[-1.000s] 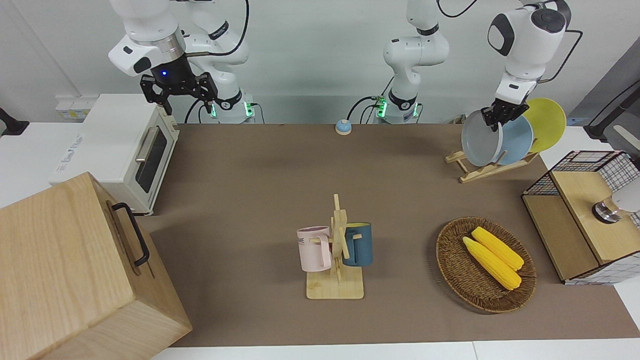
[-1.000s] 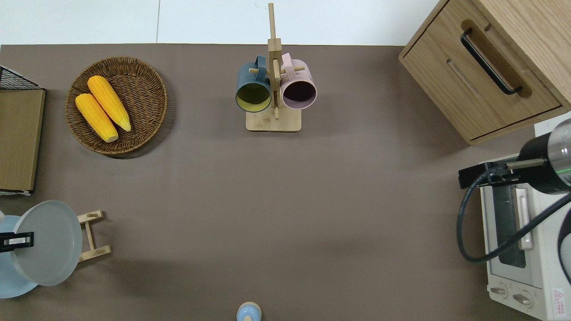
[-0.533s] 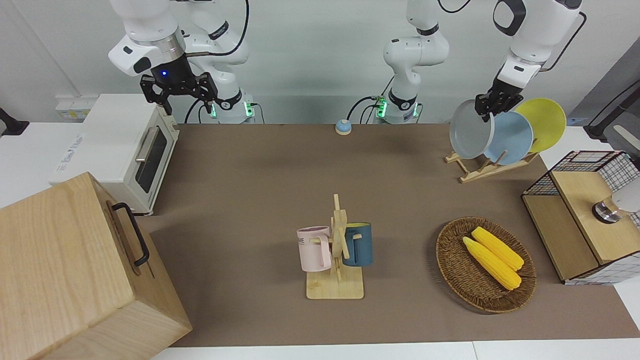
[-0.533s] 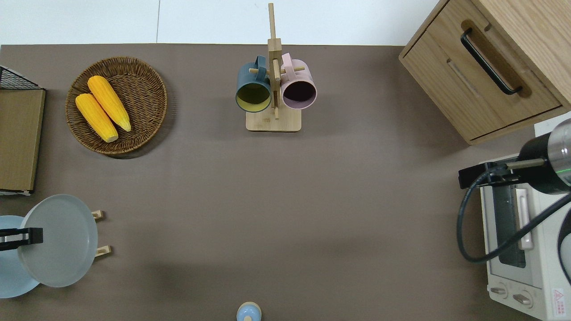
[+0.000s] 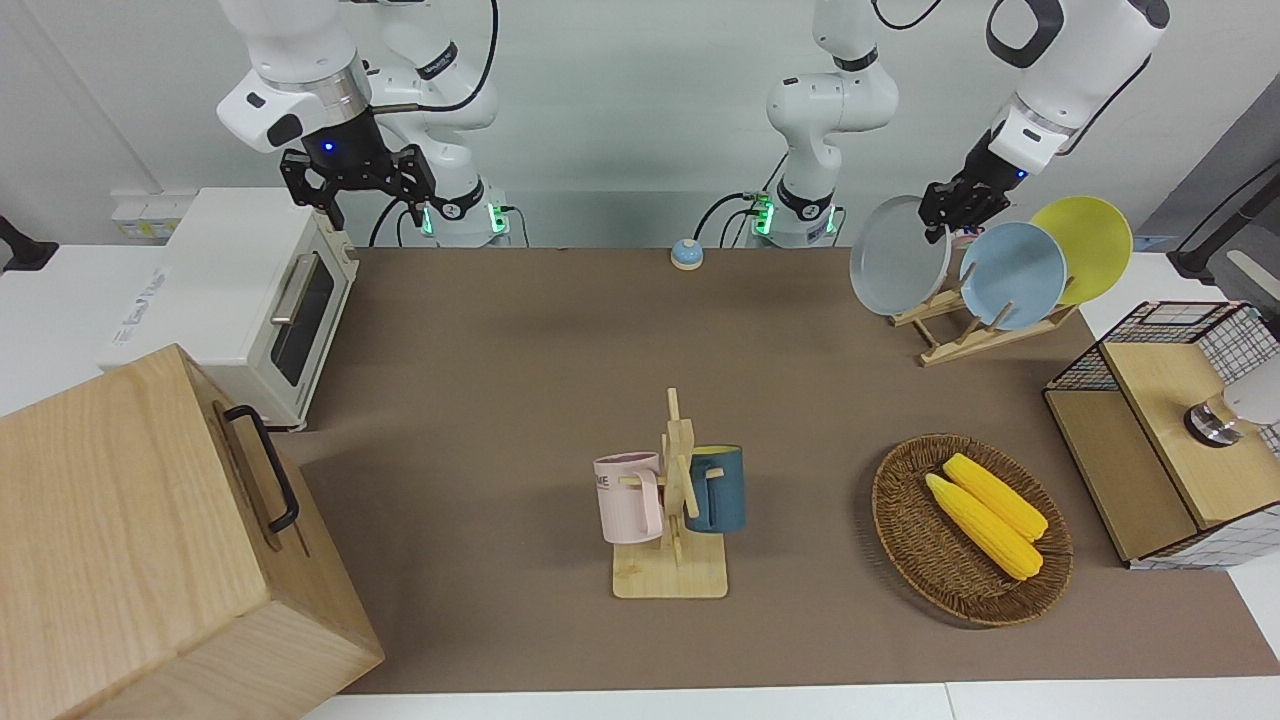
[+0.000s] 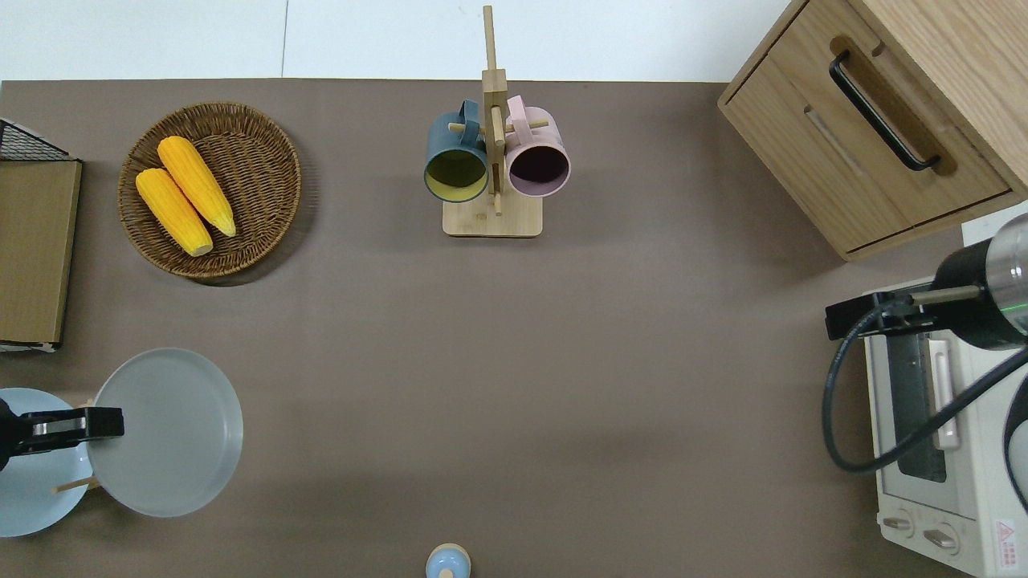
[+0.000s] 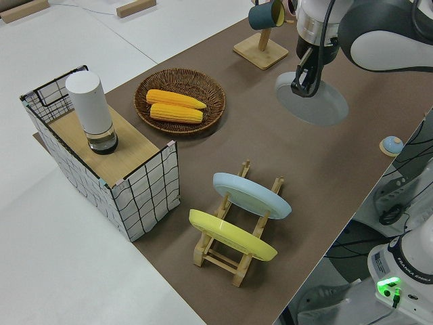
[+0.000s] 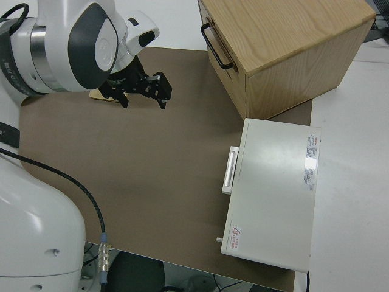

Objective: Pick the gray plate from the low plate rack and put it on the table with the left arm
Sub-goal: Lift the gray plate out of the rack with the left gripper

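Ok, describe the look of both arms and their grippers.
Both arms are glossy white jointed shells with dark gray joint caps and black cables looped along them. The left gripper is black with two slim fingers. The right gripper is black too, with a small blue light, below a silver wrist ring. Green lights glow at both bases.

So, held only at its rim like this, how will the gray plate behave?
The gray plate keeps its shape, so probably stiff. The left hand pinches one edge only, so it may swing or slip. It looks smooth; a drop might break it.

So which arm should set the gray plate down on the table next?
Left. Its tool already holds the gray plate by the rim, lifted off the low plate rack. The right arm is parked.
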You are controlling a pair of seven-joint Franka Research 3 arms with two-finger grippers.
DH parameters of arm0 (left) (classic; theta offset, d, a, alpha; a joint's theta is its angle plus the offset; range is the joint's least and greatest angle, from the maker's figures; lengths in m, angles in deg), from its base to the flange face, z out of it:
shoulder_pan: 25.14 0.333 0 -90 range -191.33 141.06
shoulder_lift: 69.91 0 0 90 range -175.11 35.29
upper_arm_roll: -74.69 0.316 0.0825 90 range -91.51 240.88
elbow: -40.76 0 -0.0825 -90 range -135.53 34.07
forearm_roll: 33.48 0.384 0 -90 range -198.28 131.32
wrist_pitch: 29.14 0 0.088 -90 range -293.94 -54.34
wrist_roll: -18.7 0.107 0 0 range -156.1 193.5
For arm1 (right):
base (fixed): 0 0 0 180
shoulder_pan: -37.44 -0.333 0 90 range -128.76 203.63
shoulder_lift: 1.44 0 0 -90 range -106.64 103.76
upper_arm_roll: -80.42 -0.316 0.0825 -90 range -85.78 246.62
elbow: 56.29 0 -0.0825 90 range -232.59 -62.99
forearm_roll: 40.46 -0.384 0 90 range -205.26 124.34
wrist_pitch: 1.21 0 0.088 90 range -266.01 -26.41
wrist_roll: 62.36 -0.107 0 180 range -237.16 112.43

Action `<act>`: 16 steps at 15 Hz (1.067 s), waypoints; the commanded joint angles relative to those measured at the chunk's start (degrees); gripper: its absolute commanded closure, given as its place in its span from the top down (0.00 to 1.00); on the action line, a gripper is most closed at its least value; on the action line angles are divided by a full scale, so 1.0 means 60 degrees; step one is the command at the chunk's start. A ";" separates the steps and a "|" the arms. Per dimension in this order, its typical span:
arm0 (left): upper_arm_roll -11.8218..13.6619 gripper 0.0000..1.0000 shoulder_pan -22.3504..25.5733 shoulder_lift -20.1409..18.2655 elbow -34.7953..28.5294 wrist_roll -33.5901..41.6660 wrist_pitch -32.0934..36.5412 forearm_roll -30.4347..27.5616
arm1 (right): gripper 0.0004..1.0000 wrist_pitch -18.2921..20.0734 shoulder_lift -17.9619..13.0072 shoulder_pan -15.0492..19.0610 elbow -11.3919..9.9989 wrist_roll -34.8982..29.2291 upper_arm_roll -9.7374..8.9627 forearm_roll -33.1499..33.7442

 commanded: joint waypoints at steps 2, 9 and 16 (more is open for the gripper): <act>0.0131 0.00 -0.0077 0.0233 -0.0319 0.0883 0.0162 -0.1140 | 0.99 0.0138 -0.0024 0.0068 0.0058 -0.0001 -0.0063 -0.0057; 0.0219 0.00 0.0040 0.1156 -0.0920 0.2801 -0.0204 -0.2577 | 0.99 0.0138 -0.0024 0.0068 0.0058 -0.0001 -0.0063 -0.0057; 0.0219 0.00 0.0055 0.1947 -0.1139 0.4195 -0.0453 -0.2696 | 0.99 0.0138 -0.0024 0.0068 0.0058 -0.0001 -0.0049 -0.0057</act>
